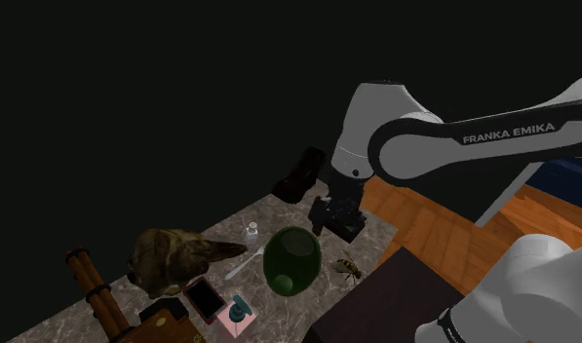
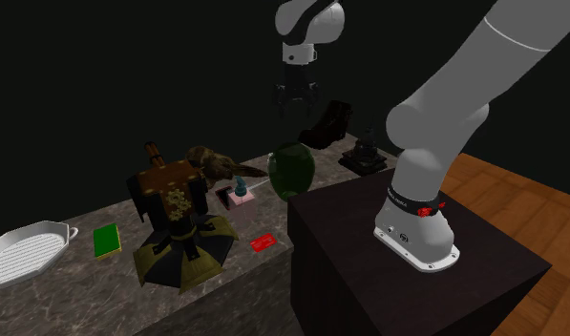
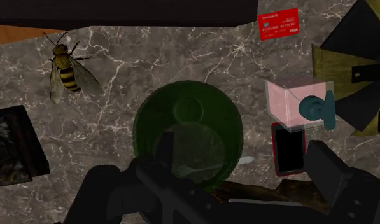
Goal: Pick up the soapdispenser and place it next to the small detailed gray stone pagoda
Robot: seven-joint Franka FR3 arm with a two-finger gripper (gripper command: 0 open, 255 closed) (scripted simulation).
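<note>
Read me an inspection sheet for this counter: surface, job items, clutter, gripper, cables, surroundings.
Surface: grey marbled counter, crowded with objects.
Job's things: pink soap dispenser with a teal pump, beside a red-cased phone; pagoda, drawn dark, apart from the dispenser, with the green vase between them.
Clutter: green vase, bee, red card, black boot, white dish, green book.
Gripper: gripper open, holding nothing, hanging above the green vase.
Cables: nothing seen.
Surroundings: wooden floor, dark stand, black area behind the counter.
</note>
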